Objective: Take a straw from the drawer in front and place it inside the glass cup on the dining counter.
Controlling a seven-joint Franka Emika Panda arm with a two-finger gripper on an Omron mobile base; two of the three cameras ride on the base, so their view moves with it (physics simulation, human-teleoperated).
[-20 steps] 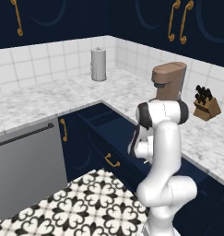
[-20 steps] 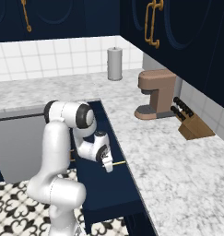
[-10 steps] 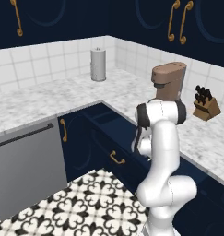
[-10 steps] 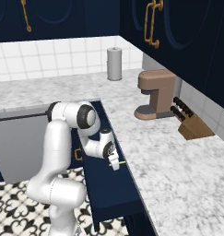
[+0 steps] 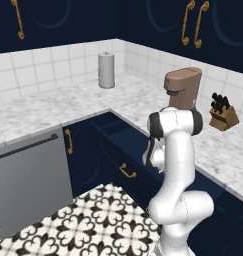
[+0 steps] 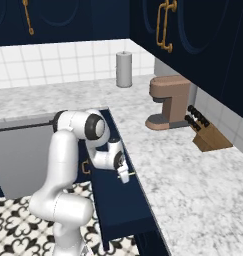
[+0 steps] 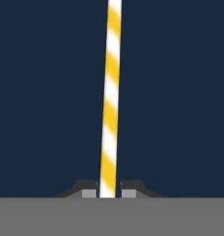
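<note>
The navy drawer (image 6: 118,205) stands pulled out under the worktop, and its front with the brass handle (image 5: 124,171) faces the patterned floor. My gripper (image 6: 124,176) reaches down into it. A yellow-and-white striped straw (image 7: 109,92) lies on the drawer's dark floor and runs straight away from the hand. My gripper (image 7: 108,191) is open around the straw's near end, with a fingertip (image 7: 89,192) standing clear on each side. A short bit of the straw (image 6: 131,173) sticks out beside the hand. The glass cup and the dining counter are out of view.
A brown coffee machine (image 6: 168,102) and a knife block (image 6: 209,136) stand on the marbled worktop (image 6: 193,180) to the right. A paper towel roll (image 5: 106,70) stands by the tiled wall. The grey dishwasher panel (image 5: 30,185) is left of the drawer.
The hand has sunk a little deeper into the drawer, and the fingers are still open around the straw.
</note>
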